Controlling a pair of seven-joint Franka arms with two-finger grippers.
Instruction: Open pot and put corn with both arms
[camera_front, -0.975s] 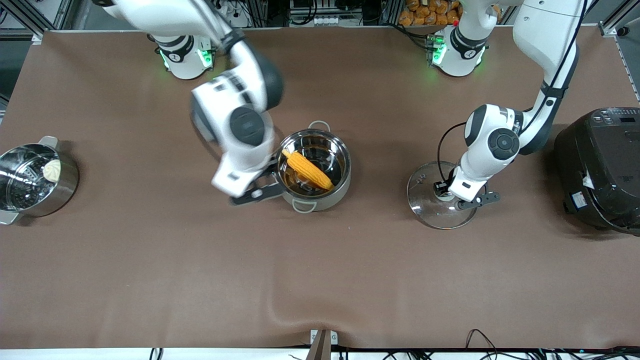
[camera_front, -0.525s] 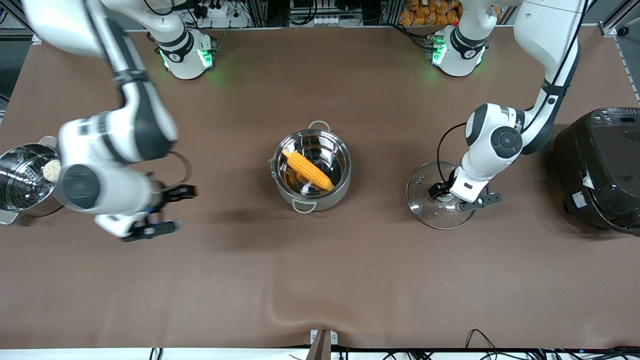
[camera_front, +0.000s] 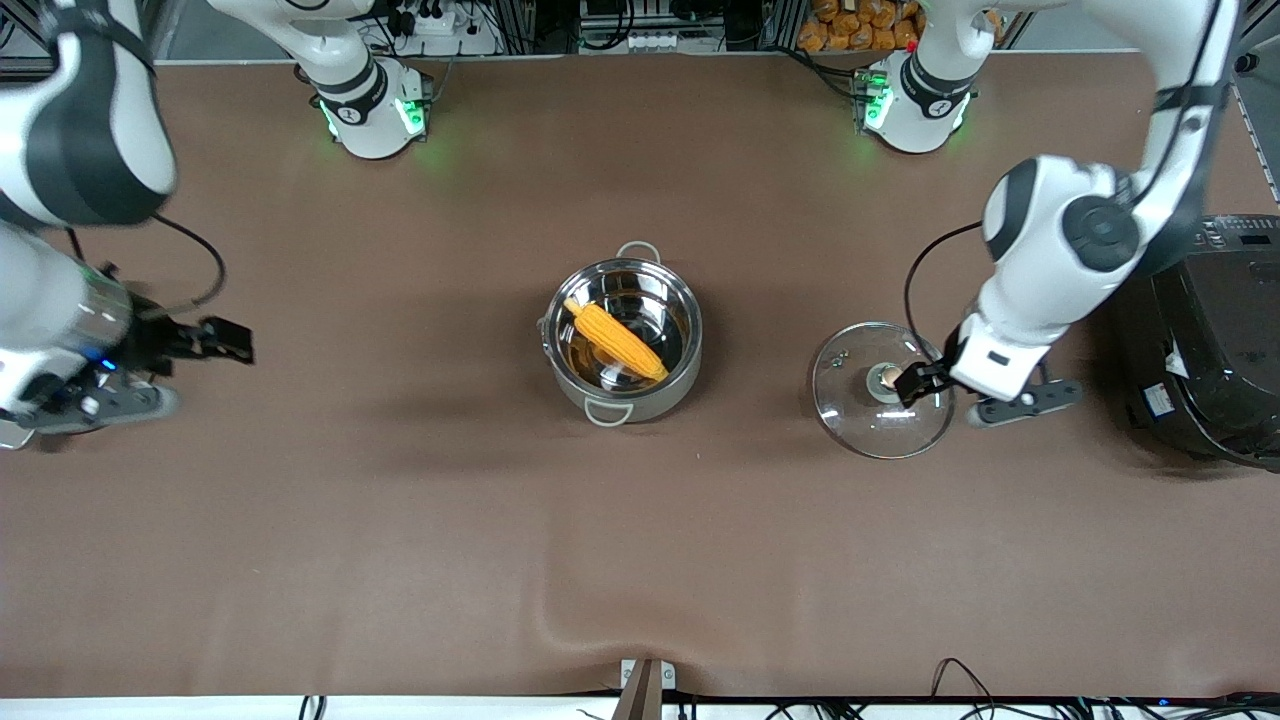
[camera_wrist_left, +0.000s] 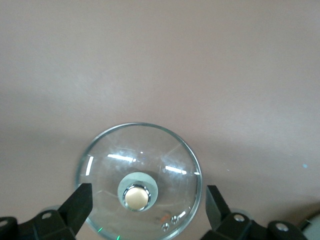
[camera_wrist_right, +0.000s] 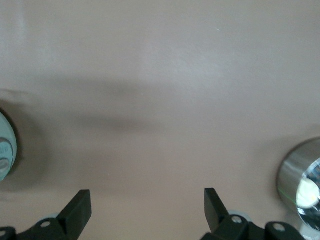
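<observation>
corn (camera_front: 615, 338) lying diagonally in open pot (camera_front: 624, 340), left hand (camera_front: 985, 392) and right hand (camera_front: 165, 370) both spread, empty

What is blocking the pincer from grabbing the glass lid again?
Nothing visible. The left pincer hangs open right above the lid, which lies alone on the table beside the pot.

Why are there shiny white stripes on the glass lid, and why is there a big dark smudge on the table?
In the left wrist view the lid shows white streaks of glare, likely reflected lights. In the right wrist view a soft, blurry shadow falls on the table, probably an arm's. In the front view the pot glints around the corn, and faint shadows lie beside it.
</observation>
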